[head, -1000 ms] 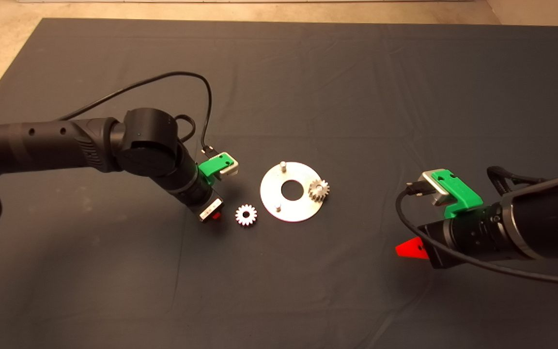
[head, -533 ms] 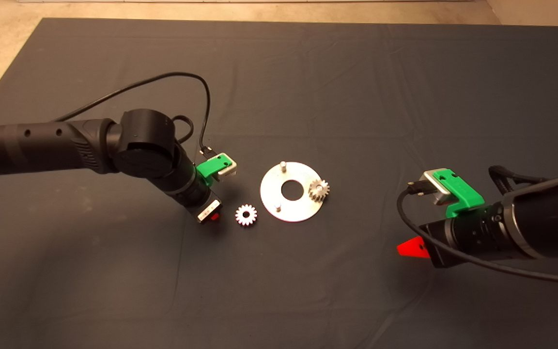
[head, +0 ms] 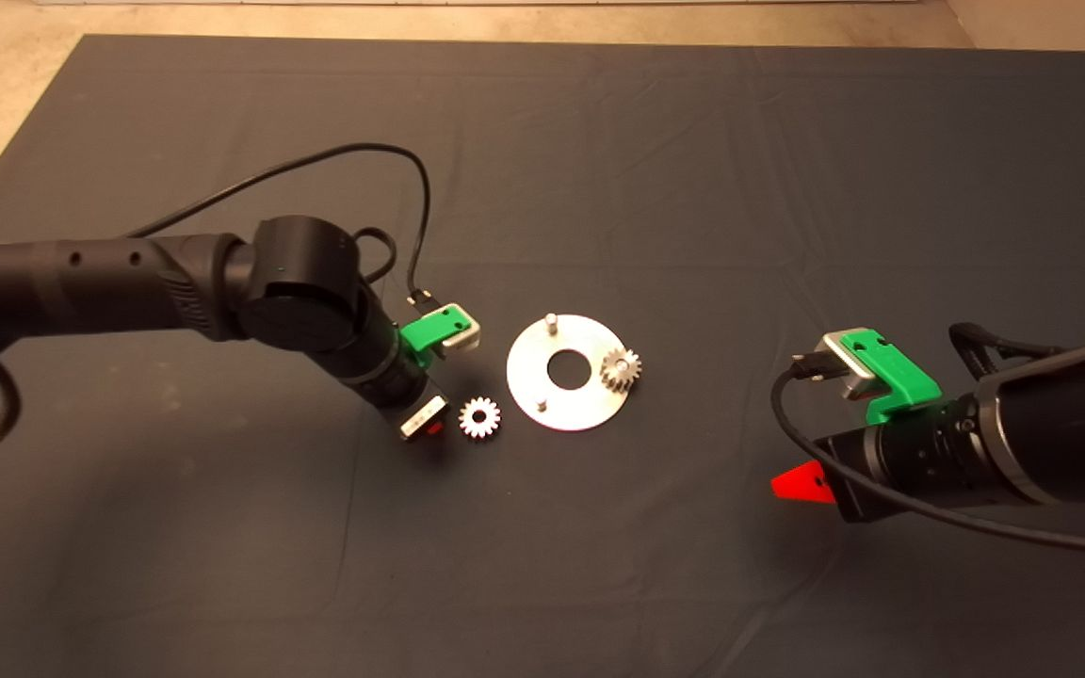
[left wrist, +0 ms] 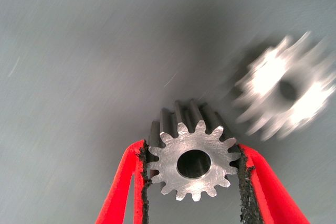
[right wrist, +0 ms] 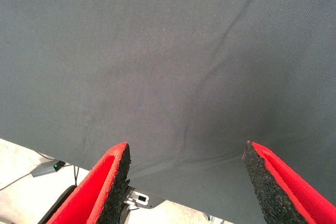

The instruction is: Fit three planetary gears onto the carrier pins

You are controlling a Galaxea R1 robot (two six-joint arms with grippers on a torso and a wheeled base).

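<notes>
One planetary gear (head: 619, 369) sits on the carrier disc (head: 568, 373), apparently on a pin; two carrier pins (head: 550, 321) are bare. Our left gripper (left wrist: 191, 169) is clamped on a second gear (left wrist: 192, 163) beside the disc; a third gear (head: 479, 416) lies on the mat (head: 599, 169). Right gripper (right wrist: 186, 179) waits well apart, fingers spread, empty. We judge roughly one-third done.

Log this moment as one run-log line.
left gripper: shut on gear, beside loose gear | disc: one gear seated, two pins bare | right gripper: open, idle
</notes>
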